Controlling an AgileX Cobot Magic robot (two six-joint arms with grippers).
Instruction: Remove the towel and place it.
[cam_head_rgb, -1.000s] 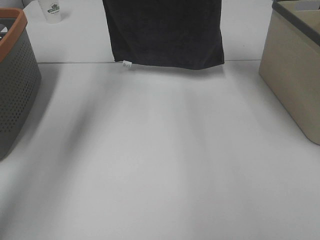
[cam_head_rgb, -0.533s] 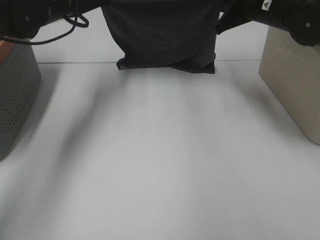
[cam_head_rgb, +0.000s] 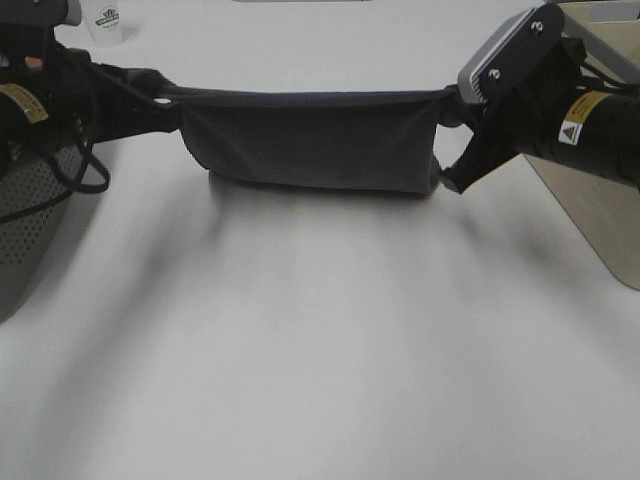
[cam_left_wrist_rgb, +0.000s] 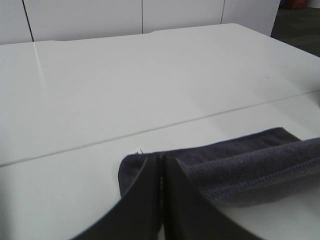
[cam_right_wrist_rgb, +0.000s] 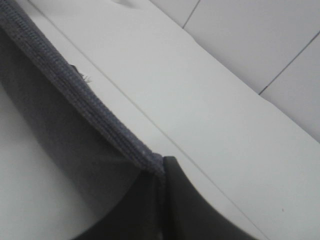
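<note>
The dark charcoal towel (cam_head_rgb: 310, 145) is held up between my two grippers at the far middle of the white table. Its top hem is taut and its lower part sags onto the tabletop. My left gripper (cam_head_rgb: 170, 98) is shut on the towel's left top corner. My right gripper (cam_head_rgb: 447, 100) is shut on the right top corner. In the left wrist view the shut gripper (cam_left_wrist_rgb: 161, 182) pinches the hem, and the towel (cam_left_wrist_rgb: 245, 162) lies in folds beyond it. In the right wrist view the right gripper (cam_right_wrist_rgb: 160, 172) clamps the towel's (cam_right_wrist_rgb: 60, 100) ribbed hem.
A grey perforated basket (cam_head_rgb: 30, 220) stands at the left table edge, under the left arm. A beige bin (cam_head_rgb: 600, 215) stands at the right, behind the right arm. A white paper cup (cam_head_rgb: 108, 22) is at the far left. A seam crosses the table (cam_left_wrist_rgb: 100, 142).
Both arms have dropped into view and carried the towel down and nearer. It hung long from above a second ago; now its top hem is low and the cloth bunches on the table.
</note>
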